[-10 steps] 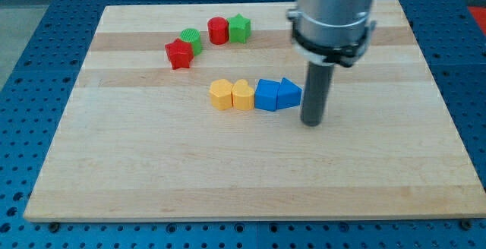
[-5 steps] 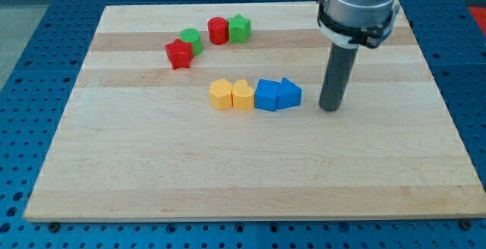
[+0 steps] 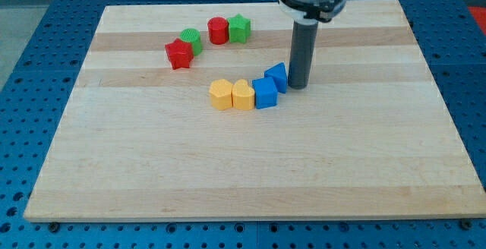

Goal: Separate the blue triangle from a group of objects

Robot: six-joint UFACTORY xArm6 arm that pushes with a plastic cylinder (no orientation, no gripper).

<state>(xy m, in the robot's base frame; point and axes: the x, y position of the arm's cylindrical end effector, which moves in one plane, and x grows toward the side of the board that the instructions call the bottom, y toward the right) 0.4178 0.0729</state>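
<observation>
The blue triangle lies near the board's middle, touching the upper right corner of a blue cube. My tip stands right against the triangle's right side. Left of the cube, in a row, sit a yellow heart-shaped block and a yellow hexagon block, all touching.
At the view's upper left lie a red star, a green cylinder, a red cylinder and a green star. The wooden board rests on a blue perforated table.
My tip moved right, then up and back left to the triangle's right side. The blue triangle shifted up and left and now sits at the cube's upper right corner.
</observation>
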